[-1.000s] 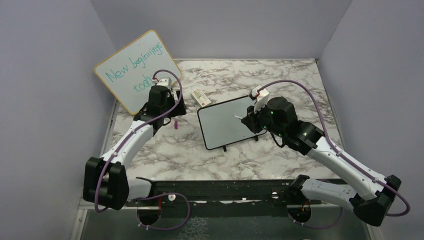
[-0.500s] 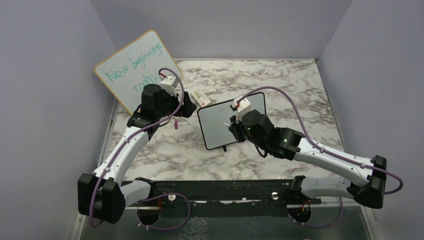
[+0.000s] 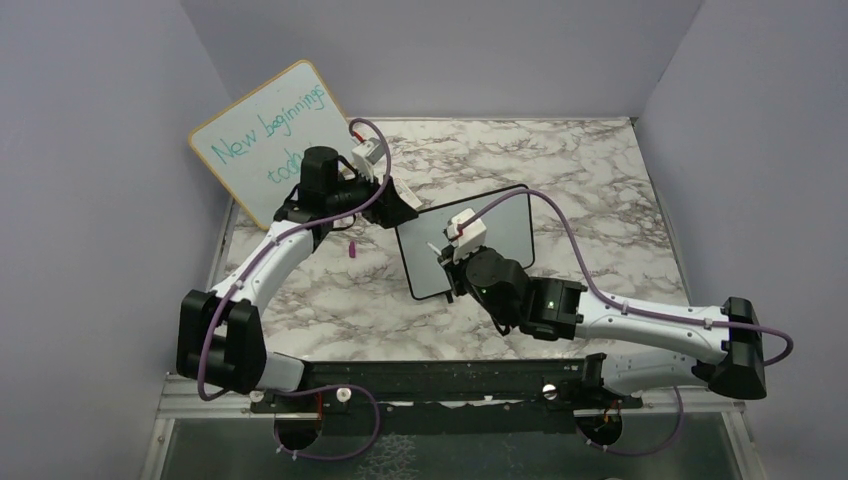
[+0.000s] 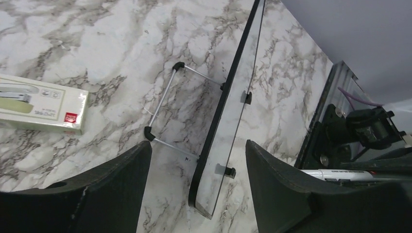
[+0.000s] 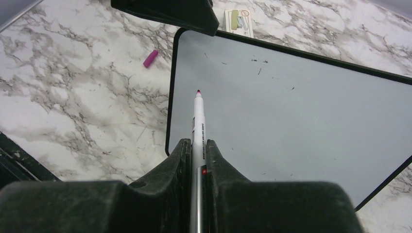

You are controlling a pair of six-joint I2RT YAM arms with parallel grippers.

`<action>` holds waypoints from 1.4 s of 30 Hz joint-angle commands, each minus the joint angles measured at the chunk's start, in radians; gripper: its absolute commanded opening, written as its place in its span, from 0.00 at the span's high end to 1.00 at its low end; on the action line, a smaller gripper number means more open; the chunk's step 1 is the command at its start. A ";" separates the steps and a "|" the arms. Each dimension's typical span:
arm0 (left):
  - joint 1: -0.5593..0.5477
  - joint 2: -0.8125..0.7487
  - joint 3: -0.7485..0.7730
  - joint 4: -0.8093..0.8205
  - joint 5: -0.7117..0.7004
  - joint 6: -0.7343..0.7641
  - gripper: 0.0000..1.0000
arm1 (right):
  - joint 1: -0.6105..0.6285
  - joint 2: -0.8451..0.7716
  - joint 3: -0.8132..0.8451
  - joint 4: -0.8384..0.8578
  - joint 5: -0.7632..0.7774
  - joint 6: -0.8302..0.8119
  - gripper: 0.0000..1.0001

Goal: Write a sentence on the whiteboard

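The small black-framed whiteboard [image 3: 500, 225] stands tilted on the marble table, and its face [image 5: 291, 107] is blank apart from tiny specks. No purple sentence shows on it. My right gripper [image 3: 443, 258] is shut on a white marker [image 5: 198, 116]. The marker's pink tip is just over the board's face near its left edge. My left gripper [image 3: 405, 210] is open at the board's upper left corner. In the left wrist view the board shows edge-on [image 4: 228, 121], and that gripper [image 4: 197, 145] has one finger on each side of its end without touching it.
A larger wood-framed board [image 3: 265, 140] with teal writing leans at the back left. A pink marker cap [image 3: 354, 249] lies on the table left of the small board. A small white box [image 4: 39, 104] lies behind the board. Grey walls enclose the table.
My left gripper has swung right, from beside the wood-framed board to the small whiteboard's upper left corner. My right gripper has moved left across the board with the marker, to its left edge.
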 commanded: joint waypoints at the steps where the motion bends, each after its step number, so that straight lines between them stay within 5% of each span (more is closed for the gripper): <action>1: 0.003 0.066 0.045 0.043 0.181 -0.005 0.32 | 0.014 0.021 -0.015 0.095 0.065 -0.018 1.00; 11: 0.014 0.155 0.063 0.045 0.272 0.007 0.56 | 0.024 0.076 -0.013 0.148 0.062 -0.041 0.99; 24: 0.033 0.158 0.016 0.092 0.326 -0.004 1.00 | 0.037 0.144 0.015 0.198 0.125 -0.093 1.00; 42: 0.038 0.102 -0.052 0.065 0.274 0.067 1.00 | 0.067 0.215 0.057 0.244 0.188 -0.101 0.99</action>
